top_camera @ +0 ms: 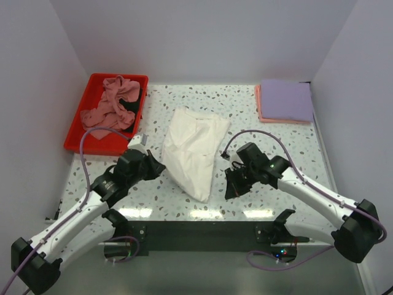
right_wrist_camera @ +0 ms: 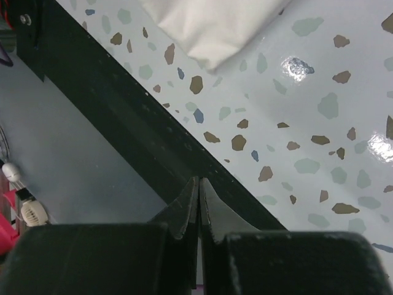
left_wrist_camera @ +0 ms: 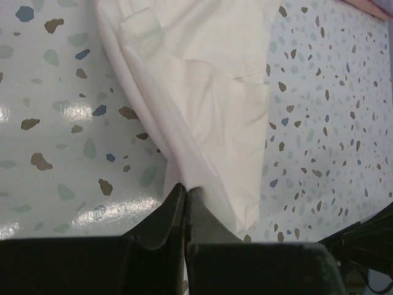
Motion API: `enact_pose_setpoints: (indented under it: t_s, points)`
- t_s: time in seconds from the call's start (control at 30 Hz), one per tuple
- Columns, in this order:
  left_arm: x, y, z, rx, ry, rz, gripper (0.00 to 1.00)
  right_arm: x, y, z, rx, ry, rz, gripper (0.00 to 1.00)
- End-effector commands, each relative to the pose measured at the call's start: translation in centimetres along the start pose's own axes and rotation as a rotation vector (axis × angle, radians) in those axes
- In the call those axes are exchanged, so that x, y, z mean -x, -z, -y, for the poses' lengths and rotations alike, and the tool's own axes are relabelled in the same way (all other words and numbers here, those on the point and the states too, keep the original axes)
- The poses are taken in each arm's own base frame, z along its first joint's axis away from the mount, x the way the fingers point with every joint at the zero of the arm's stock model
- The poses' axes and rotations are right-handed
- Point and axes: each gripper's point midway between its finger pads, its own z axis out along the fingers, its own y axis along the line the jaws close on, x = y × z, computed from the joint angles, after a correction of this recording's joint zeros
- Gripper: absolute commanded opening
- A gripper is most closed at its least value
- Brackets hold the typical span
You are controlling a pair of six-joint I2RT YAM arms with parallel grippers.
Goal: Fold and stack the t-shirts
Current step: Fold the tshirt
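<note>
A white t-shirt (top_camera: 191, 149) lies folded lengthwise in the middle of the table, with no print showing. My left gripper (top_camera: 159, 167) is at its left edge. In the left wrist view the left gripper (left_wrist_camera: 185, 187) is shut, and the white cloth (left_wrist_camera: 202, 80) runs in creases into its tips. My right gripper (top_camera: 231, 187) is shut and empty, just right of the shirt's near corner. In the right wrist view the right gripper (right_wrist_camera: 198, 180) points at the table's black front edge, with the shirt corner (right_wrist_camera: 209, 24) further off. A lavender t-shirt (top_camera: 286, 99) lies folded on a salmon-pink one (top_camera: 258, 104) at the back right.
A red tray (top_camera: 77, 140) at the back left holds a crumpled dusty-pink t-shirt (top_camera: 109, 106) and a black one (top_camera: 129, 98). White walls close in the table on three sides. A black bar (top_camera: 202, 233) runs along the front edge.
</note>
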Motion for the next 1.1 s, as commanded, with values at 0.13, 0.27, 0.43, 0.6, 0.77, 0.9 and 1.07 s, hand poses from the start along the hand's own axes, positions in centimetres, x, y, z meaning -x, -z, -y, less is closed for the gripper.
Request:
enact_pose_setpoints:
  t_s: [0.13,0.27,0.43,0.6,0.77,0.9,1.07]
  points:
    - [-3.3,-0.7,-3.6,0.161,0.022,-0.114,0.0,0.0,-4.2,-0.4,-0.036,-0.014,-0.041,0.18]
    - [-3.6,-0.5,-4.5,0.197,0.032,-0.113,0.0,-0.4,-6.9,-1.8,-0.046,0.031,-0.049,0.34]
    - [-3.4,-0.1,-4.5,0.188,0.04,-0.092,0.0,-0.2,-9.8,-1.8,-0.148,0.093,-0.026,0.42]
    - [-3.3,0.1,-4.8,0.205,0.037,-0.09,0.0,0.4,-11.5,-2.6,-0.164,0.136,-0.022,0.42]
    - [-3.4,0.1,-4.7,0.195,0.047,-0.084,0.0,1.4,-12.3,-1.0,-0.269,0.112,0.044,0.43]
    - [-3.3,-0.1,-4.6,0.189,0.046,-0.082,0.0,2.1,-12.8,-0.3,-0.3,0.075,0.112,0.43]
    - [-3.4,-0.1,-4.7,0.193,0.044,-0.087,0.0,2.4,-13.3,-0.1,-0.313,0.08,0.115,0.3]
